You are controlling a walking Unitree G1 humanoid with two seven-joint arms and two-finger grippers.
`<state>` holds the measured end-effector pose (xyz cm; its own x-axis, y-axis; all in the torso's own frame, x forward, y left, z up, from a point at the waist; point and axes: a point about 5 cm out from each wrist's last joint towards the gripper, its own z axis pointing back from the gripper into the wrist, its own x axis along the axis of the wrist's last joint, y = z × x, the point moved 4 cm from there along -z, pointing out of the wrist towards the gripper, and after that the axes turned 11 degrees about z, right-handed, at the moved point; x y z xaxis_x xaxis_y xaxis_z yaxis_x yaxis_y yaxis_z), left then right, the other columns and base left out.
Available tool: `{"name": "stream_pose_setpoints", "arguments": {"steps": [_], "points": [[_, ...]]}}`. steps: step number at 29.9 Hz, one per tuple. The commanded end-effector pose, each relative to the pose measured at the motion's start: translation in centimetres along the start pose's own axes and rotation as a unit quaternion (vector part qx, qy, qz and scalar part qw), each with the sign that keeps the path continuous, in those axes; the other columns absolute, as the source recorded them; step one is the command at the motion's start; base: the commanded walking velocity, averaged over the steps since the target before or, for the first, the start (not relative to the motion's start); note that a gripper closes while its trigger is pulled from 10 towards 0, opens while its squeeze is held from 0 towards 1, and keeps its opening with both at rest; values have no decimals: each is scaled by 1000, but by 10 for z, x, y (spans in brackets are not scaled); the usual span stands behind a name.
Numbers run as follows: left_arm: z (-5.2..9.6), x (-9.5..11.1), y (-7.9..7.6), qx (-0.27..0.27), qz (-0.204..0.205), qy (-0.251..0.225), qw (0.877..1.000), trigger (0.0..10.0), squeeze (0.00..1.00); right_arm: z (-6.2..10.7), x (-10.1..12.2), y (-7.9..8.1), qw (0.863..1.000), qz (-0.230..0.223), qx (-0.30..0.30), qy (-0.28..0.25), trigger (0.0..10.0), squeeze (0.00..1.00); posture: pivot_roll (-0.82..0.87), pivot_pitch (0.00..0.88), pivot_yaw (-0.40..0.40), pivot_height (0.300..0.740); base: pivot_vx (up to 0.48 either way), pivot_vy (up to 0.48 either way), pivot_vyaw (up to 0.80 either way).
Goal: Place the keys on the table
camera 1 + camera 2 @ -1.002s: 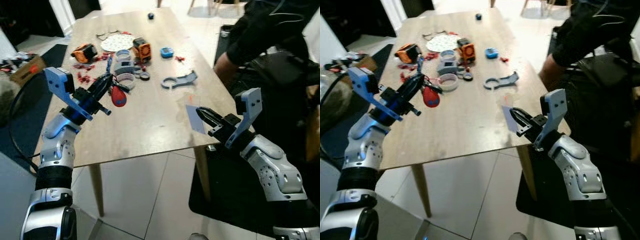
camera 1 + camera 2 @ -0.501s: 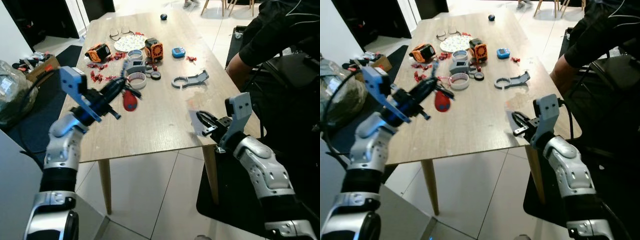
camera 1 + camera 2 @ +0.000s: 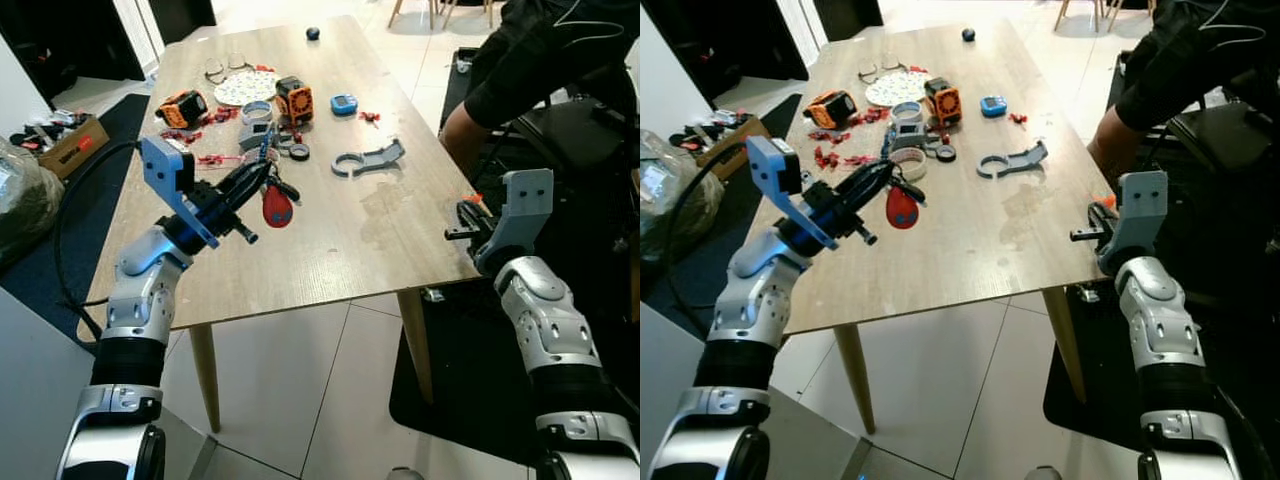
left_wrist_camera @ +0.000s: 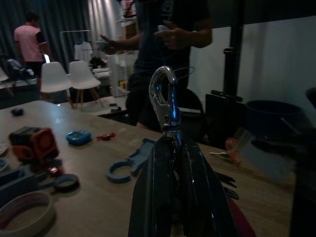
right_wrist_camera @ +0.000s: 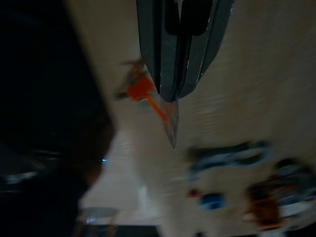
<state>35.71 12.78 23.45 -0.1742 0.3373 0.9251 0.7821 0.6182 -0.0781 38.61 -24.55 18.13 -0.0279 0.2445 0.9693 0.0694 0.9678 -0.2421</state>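
Observation:
The keys are a silver carabiner [image 4: 165, 101] with a red tag [image 3: 275, 208] hanging under it. My left gripper [image 3: 258, 178] is shut on the carabiner and holds it well above the left middle of the wooden table [image 3: 330, 240]. The red tag hangs in the air, well clear of the tabletop. My right gripper [image 3: 462, 226] is at the table's right edge, above the top. Its fingers [image 5: 170, 59] are shut on a thin clear card [image 5: 172, 123] that carries an orange piece [image 5: 140, 91].
Clutter fills the far half of the table: orange boxes [image 3: 289, 98], tape rolls [image 3: 256, 112], a blue-grey bracket [image 3: 365, 160], a blue timer [image 3: 344, 104], a white plate [image 3: 243, 87]. A person in black [image 3: 540, 50] sits at the right. A cardboard box [image 3: 62, 145] lies on the floor at left.
The camera has shifted. My right gripper has swung out to the table's right edge and the card now shows edge-on. My left gripper still holds the keys over the same part of the table.

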Motion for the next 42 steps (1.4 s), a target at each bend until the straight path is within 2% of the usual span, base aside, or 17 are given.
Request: {"name": "stream_pose_setpoints", "arguments": {"steps": [1,6,7,8,10,11,14,16,19,21,24,28,36,37,38,40,42], "points": [[1,-1,-3,-1,7,-4,1000,10000,0,0,-4,-7,1000,2,-21,5,10000,0,-149,74,108,740,0,0,0],[1,-2,-4,-1,6,-2,1000,10000,0,0,-6,-5,1000,13,-19,10,10000,0,-150,75,111,740,0,0,0],[1,-2,-4,-1,7,-2,1000,10000,0,0,-5,4,1000,19,5,3,10000,0,-149,77,114,740,0,0,0],[1,-2,-4,-1,7,-2,1000,10000,0,0,-5,4,1000,19,5,3,10000,0,-149,77,114,740,0,0,0],[1,-2,-4,-2,7,-2,1000,10000,0,2,2,27,997,12,68,-20,10000,0,-149,81,117,740,0,0,0],[1,-2,-4,-2,7,-2,1000,10000,0,2,2,27,997,12,68,-20,10000,0,-149,81,117,740,0,0,0],[1,-3,-6,-5,10,1,1000,10000,0,6,12,46,991,2,124,-46,10000,0,-147,85,124,740,0,0,0],[1,-5,-7,-7,11,4,1000,10000,0,8,15,53,987,-2,148,-55,10000,0,-147,85,124,740,0,0,0],[1,-5,-7,-7,11,5,1000,10000,0,8,15,54,986,4,155,-54,10000,0,-147,85,124,740,0,0,0],[4,-3,-5,-5,10,6,1000,10000,0,5,8,42,990,28,133,-27,10000,0,-144,88,127,740,0,0,0],[5,-2,-4,-3,9,6,1000,10000,0,3,4,33,993,34,114,-15,10000,0,-143,89,128,740,0,0,0],[6,-3,-3,-1,9,7,1000,10000,0,2,3,30,994,34,107,-10,10000,0,-143,89,128,740,0,0,0],[6,-4,-5,-3,11,9,1000,10000,0,8,6,56,985,23,169,-26,10000,0,-142,91,132,740,0,0,0],[6,-4,-5,-3,11,9,1000,10000,0,10,6,63,983,24,182,-27,10000,0,-142,91,132,740,0,0,0],[6,-4,-5,-3,11,9,1000,10000,0,10,6,63,983,24,182,-27,10000,0,-142,91,132,740,0,0,0],[5,-4,-5,-4,12,9,1000,10000,0,10,6,75,978,27,203,-29,10000,0,-142,91,132,740,0,0,0],[5,-4,-5,-4,12,9,1000,10000,0,10,6,75,978,27,203,-29,10000,0,-142,91,132,740,0,0,0]]}}
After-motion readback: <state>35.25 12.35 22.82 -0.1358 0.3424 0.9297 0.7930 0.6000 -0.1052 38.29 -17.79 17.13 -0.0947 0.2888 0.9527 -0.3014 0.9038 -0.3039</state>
